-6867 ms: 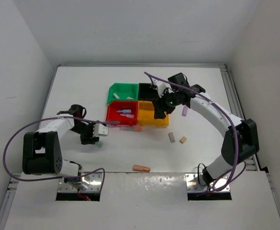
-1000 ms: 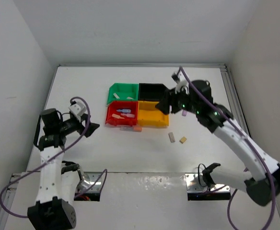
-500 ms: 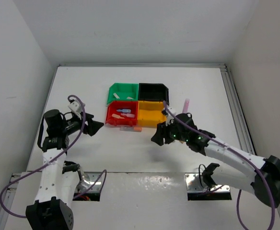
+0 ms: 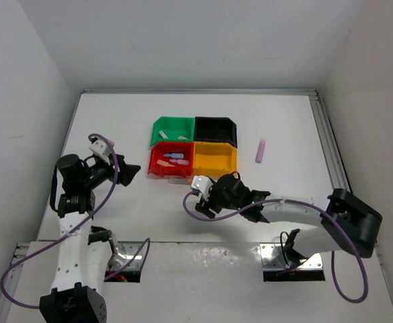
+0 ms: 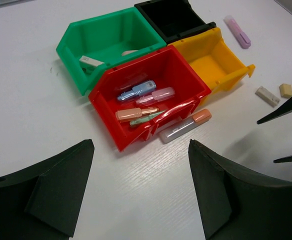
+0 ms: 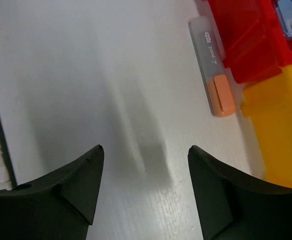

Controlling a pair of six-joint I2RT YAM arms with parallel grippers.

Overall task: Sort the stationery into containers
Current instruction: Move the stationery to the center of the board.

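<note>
Red bin [image 4: 169, 172] in the top view has an orange-capped stick [image 4: 177, 180] lying at its 6 o'clock, just beside the wall. A pink stick [image 4: 260, 151] sits at 3 o'clock of the yellow bin [image 4: 215, 161].

Left wrist view: the left gripper [image 5: 136, 195] is spread and empty, with a grey block [image 5: 267, 96] and a tan block [image 5: 285, 90] at the yellow bin's 4 o'clock.

Right wrist view: the right gripper [image 6: 143, 190] is spread, the orange-capped stick at its 1 o'clock. That stick is probably light, stiff, slick plastic — apt to roll. Pinch it mid-barrel, across its width.
</note>
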